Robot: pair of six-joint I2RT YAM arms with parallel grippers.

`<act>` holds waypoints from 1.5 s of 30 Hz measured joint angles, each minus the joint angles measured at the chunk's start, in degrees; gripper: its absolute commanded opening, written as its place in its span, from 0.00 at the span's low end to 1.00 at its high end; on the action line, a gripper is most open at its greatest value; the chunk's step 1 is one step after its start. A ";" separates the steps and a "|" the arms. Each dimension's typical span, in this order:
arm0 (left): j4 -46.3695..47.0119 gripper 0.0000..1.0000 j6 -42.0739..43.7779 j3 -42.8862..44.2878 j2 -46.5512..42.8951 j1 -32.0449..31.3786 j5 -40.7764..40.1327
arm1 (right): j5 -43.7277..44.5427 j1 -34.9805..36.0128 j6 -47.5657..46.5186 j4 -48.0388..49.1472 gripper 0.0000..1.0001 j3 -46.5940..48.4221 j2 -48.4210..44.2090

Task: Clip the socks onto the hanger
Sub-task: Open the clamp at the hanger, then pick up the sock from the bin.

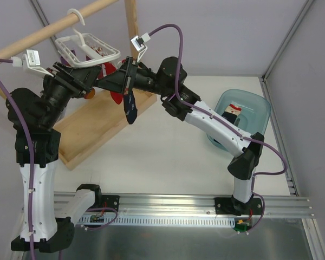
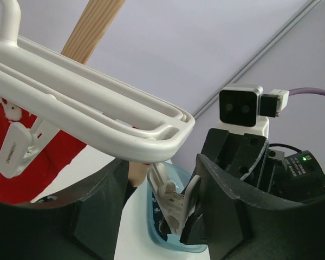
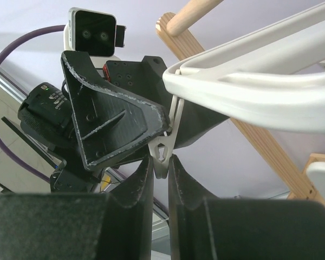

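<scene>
**Right gripper pinching the hanger's corner clip**

Nearest the camera, both arms rise from the metal rail (image 1: 168,203) at the table's (image 1: 168,157) front edge and lean away toward the far left. To the right, partway back, a blue basin (image 1: 260,103) sits on the table. Inside it lies one navy sock (image 1: 233,111), its red-and-white cuff showing.

Farther back, the two grippers meet tip to tip under a corner of the white hanger (image 2: 86,108). The right gripper (image 3: 160,160) has its jaws pressed close together. In the overhead view the other navy sock (image 1: 131,108) hangs straight down behind it above the wooden base board (image 1: 97,127), toe end lowest. Its upper end is hidden behind the gripper. In the right wrist view the gripper's fingertips pinch the lower end of a white clip (image 2: 173,203) that dangles from the hanger's corner. That view does not show the sock.

The left gripper (image 2: 162,184) comes at the same clip from the opposite side. Its jaws are spread, one on each side of the clip. One finger (image 2: 222,206) is against the clip's handle, and a sliver of gap shows at the other. Whether this gripper is also squeezing the clip cannot be told.

Behind the grippers, red socks (image 1: 111,69) hang from other clips on the hanger. Farthest back, the hanger's hook sits over the wooden rod (image 1: 43,35).
</scene>
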 measured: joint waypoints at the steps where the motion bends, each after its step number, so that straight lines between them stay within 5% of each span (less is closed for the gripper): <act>1: 0.44 0.51 -0.35 0.00 0.04 0.00 0.42 | -0.09 -0.02 0.28 0.00 0.01 0.00 0.00; 11: 3.43 0.50 -1.84 -1.25 -1.55 0.02 0.76 | -0.52 -0.35 2.29 1.55 0.01 -0.02 0.00; 22: 4.79 0.26 -2.32 -1.27 -1.46 0.35 1.05 | -0.50 -0.63 3.02 2.51 0.02 -0.02 0.02; 24: 4.83 0.19 -2.32 -1.27 -1.46 0.35 1.05 | -0.52 -0.63 2.95 2.49 0.09 -0.02 0.02; 25: 4.81 0.18 -2.29 -1.27 -1.44 0.35 1.05 | -0.52 -0.63 2.89 2.38 0.27 -0.02 0.02; 28: 4.72 0.17 -2.16 -1.44 -1.31 0.35 0.94 | -1.11 -0.72 1.68 0.96 0.60 0.04 0.00; 31: 4.92 0.14 -2.12 -2.14 -1.01 0.35 0.63 | -2.19 -0.74 -1.84 -2.10 0.79 0.02 -0.20; 37: 4.50 0.10 0.66 -2.86 -0.52 0.35 0.22 | -1.42 -2.03 -13.44 -14.27 0.88 -3.10 -6.10; 45: 3.61 0.09 6.10 -3.21 -1.20 0.35 -4.07 | 12.09 -5.42 -30.29 -29.44 0.90 -14.14 -26.84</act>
